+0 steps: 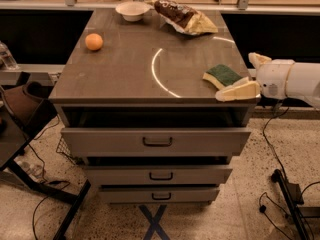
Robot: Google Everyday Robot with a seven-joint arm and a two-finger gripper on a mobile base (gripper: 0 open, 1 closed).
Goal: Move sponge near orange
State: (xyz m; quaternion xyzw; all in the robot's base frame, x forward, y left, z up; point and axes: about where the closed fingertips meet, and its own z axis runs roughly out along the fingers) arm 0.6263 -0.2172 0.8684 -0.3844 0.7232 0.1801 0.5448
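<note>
The sponge (222, 75), pale yellow with a dark green top, lies flat on the cabinet top near its front right corner. The orange (94, 41) sits far off at the left side of the top. My gripper (247, 75) reaches in from the right at the top's right edge. It is open. One cream finger (238, 90) lies just in front of the sponge, and the other finger (257, 59) is behind and to the right of it. The sponge rests on the surface, partly between the fingers.
A white bowl (132, 10) and a brown-and-yellow snack bag (184, 17) lie at the back of the cabinet top (125, 69). The top drawer (156, 140) is pulled out a little. Cables and a stand base lie on the floor at the right.
</note>
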